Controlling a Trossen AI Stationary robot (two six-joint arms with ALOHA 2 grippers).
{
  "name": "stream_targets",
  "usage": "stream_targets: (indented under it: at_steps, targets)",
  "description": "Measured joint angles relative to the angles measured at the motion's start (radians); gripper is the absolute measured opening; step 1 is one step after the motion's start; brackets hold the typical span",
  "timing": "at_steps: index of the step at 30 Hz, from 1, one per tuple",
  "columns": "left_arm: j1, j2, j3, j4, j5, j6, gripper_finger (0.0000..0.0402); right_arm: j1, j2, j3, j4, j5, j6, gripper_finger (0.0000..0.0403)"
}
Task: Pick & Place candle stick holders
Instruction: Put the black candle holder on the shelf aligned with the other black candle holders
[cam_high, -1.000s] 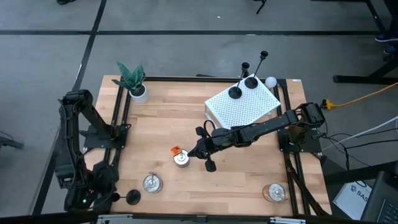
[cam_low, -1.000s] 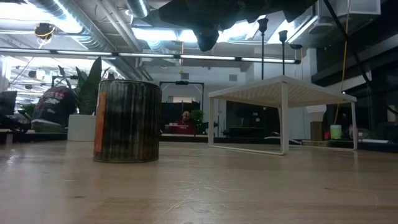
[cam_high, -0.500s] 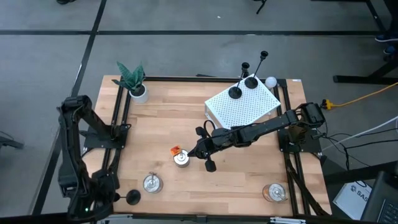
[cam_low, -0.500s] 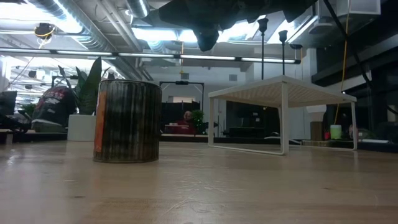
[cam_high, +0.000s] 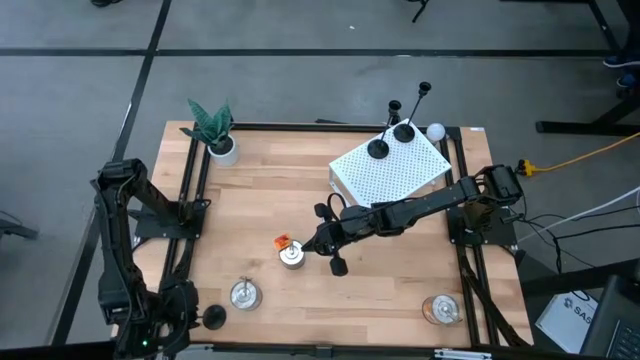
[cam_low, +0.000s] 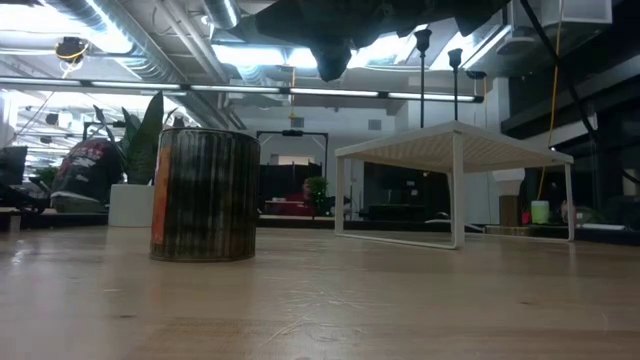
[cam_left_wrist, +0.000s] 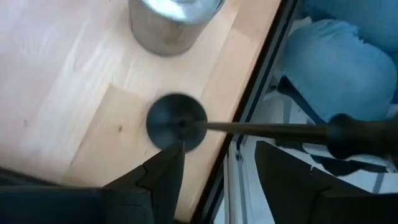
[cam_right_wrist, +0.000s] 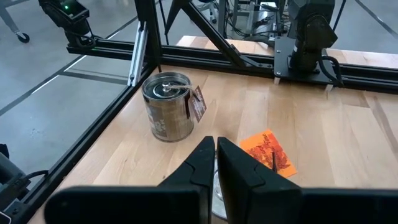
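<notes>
Two black candle stick holders (cam_high: 378, 148) (cam_high: 405, 130) stand by their round bases on the white perforated riser (cam_high: 400, 178). The third holder (cam_high: 213, 318) stands by its base on the table's near left corner. In the left wrist view its base (cam_left_wrist: 177, 121) and its stem (cam_left_wrist: 267, 129) show. My left gripper (cam_left_wrist: 221, 152) is open just beside that stem, its fingers clear of it; in the high view it (cam_high: 188, 320) is left of the holder. My right gripper (cam_right_wrist: 216, 155) is shut and empty, hovering over a tin can (cam_high: 291, 256) at mid-table.
A potted plant (cam_high: 215, 135) stands at the far left and a white ball (cam_high: 435, 130) behind the riser. Tin cans stand at the near left (cam_high: 243, 293) and near right (cam_high: 441, 308). An orange tag (cam_right_wrist: 267, 149) lies by the middle can. Blue fabric (cam_left_wrist: 336, 50) shows beyond the table's edge.
My left arm has moved toward the table's near edge and closer to the third holder, which has stayed in place.
</notes>
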Motion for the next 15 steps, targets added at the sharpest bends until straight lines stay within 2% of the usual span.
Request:
stream_targets:
  at_steps: [6, 15]
  targets:
    - [0.009, 0.001, 0.0, 0.0, -0.062, 0.055, 0.0205, 0.0, 0.0, 0.0, 0.0, 0.0, 0.0, 0.0023]
    - [0.009, 0.001, 0.0, 0.0, -0.099, 0.08, 0.0205, 0.0, 0.0, 0.0, 0.0, 0.0, 0.0, 0.0023]
